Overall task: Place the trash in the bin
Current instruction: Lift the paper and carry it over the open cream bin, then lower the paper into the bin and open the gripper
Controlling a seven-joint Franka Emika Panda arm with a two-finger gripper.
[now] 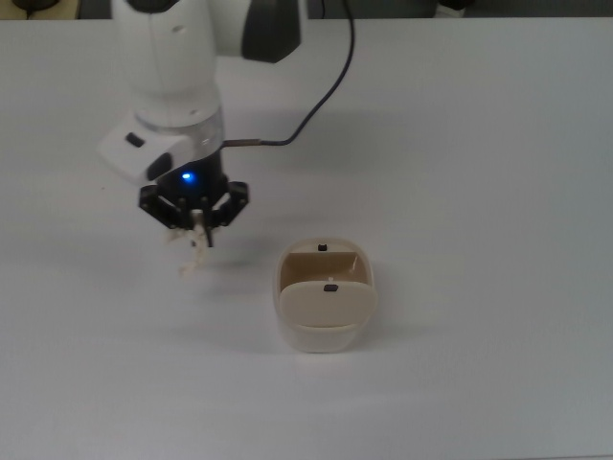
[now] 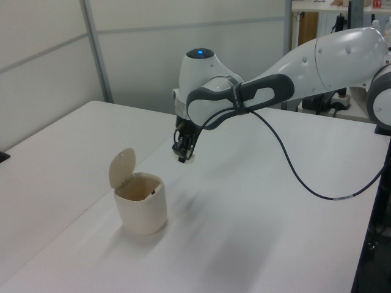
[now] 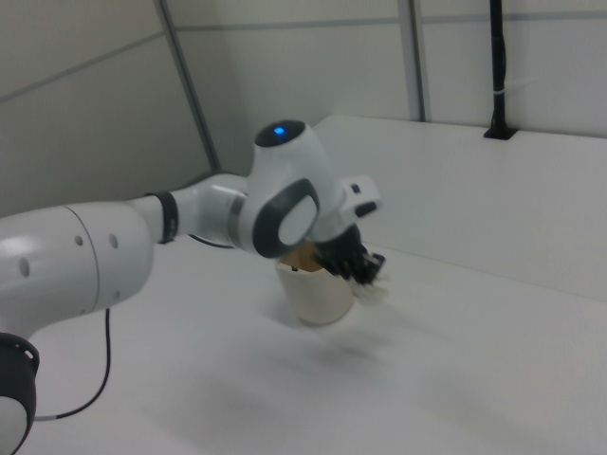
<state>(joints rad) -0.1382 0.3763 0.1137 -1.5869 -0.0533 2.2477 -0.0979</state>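
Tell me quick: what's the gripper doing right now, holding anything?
Gripper: closed on the trash, a white tissue wad hanging from its fingertips, lifted off the table, not yet over the bin.

I am working in what looks like a robotics lab or test cell. My white arm reaches over a bare white table, with a black cable trailing from my wrist down across the table. Behind the table stand plain grey partition panels joined by metal posts. Beyond the table's far corner, in the left view's upper right, a shelf with bottles shows past the panels.
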